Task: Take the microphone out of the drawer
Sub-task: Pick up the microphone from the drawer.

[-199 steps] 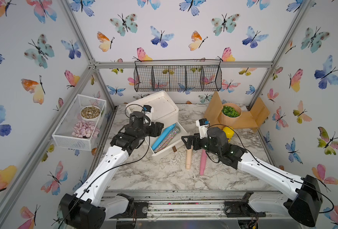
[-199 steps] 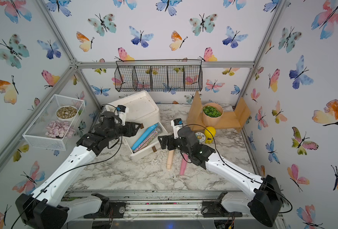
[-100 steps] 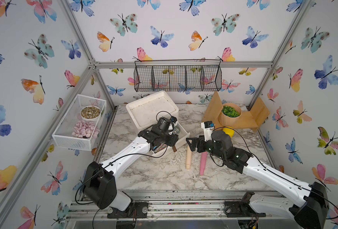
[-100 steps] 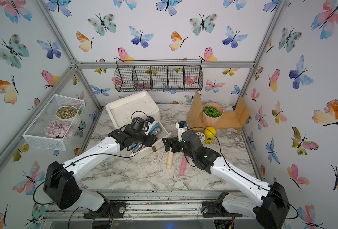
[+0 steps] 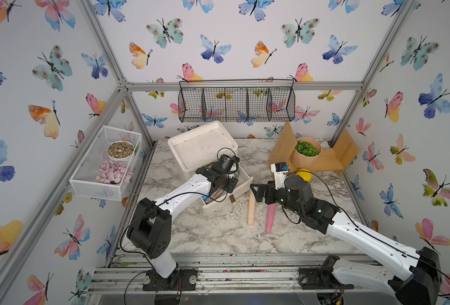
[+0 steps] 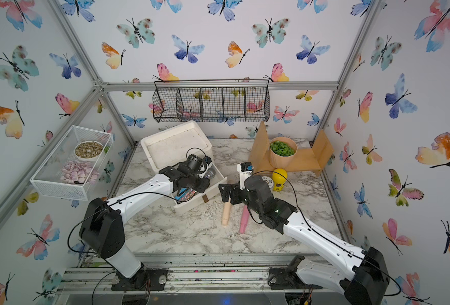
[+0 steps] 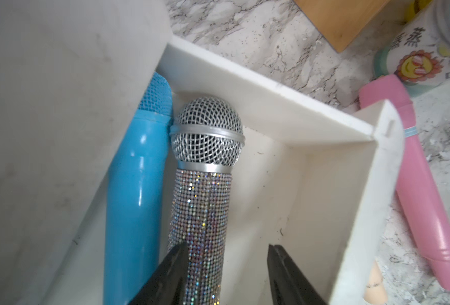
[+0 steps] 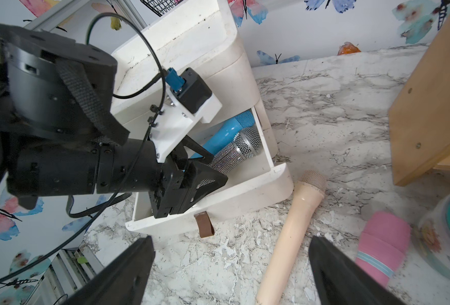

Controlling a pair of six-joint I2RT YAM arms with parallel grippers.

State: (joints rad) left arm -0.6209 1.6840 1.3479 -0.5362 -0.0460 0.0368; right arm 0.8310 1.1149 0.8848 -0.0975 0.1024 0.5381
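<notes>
Left gripper has dropped into the open drawer. Jaws half-open, narrowing astride the rhinestone microphone, not yet clamped; grasp looks close. Right gripper jaws wide, empty.

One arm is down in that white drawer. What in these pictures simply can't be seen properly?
- Glittery rhinestone microphone: tail end, left wrist view, cut off by the picture edge and partly behind the fingers of the left gripper.
- Blue plastic microphone: head partly under the white cabinet, same view.
- White drawer: contents mostly covered by the left arm in both top views.
</notes>
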